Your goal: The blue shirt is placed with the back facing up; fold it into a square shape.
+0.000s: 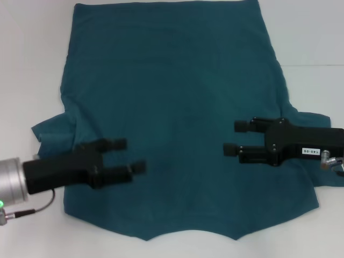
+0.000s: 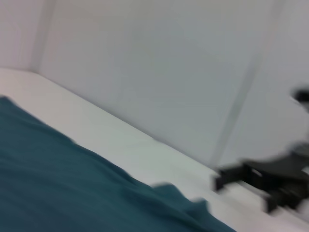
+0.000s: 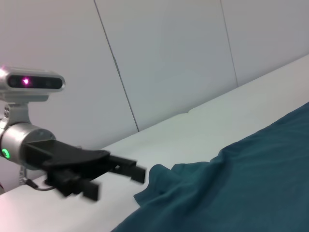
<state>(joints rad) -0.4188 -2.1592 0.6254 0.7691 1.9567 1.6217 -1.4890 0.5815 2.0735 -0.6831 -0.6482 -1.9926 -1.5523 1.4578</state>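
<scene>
The blue shirt (image 1: 177, 118) lies flat across the middle of the white desk (image 1: 32, 64), plain side up — no fold made (everything is left to do). Left claw (image 1: 128, 156) lower left and right claw (image 1: 232, 138) mid-right hover over it, both spread, empty.

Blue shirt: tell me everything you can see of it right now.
The dark teal-blue soft fabric T-shirt lies spread flat on the white table, its plain side up with no lettering showing. Short sleeves stick out at both sides; the wavy edge lies nearest the robot. It is unfolded, with only light creases. The left claw and right claw are over it, both open, neither gripping fabric.
</scene>
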